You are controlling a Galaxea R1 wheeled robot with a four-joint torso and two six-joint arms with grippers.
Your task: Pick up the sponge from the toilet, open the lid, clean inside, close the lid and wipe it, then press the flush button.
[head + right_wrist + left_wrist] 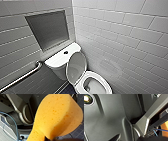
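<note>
The white tiled walls [120, 30] close in a corner, and the toilet [100, 75] sits tight in it, tank to the back wall and bowl towards me. That leaves me one side to approach from. A grab bar [25, 75] runs along the wall beside the tank. The lid [76, 66] stands upright, leaning back against the tank, so the bowl is open and I judge the inside is ready for cleaning.

The sponge [57, 115] is off the toilet and with me. My right gripper [49, 139] is pinched on its narrow end, and the broad orange lobe stands out beyond the fingertips, above the dark floor tiles [77, 131]. Held by the end like this, the wide soft part is free to meet the ceramic first. I take it to be well apart from the bowl.

My left gripper is fully open.

The flush button [65, 52] sits dark in the middle of the tank top, just behind the raised lid.
</note>
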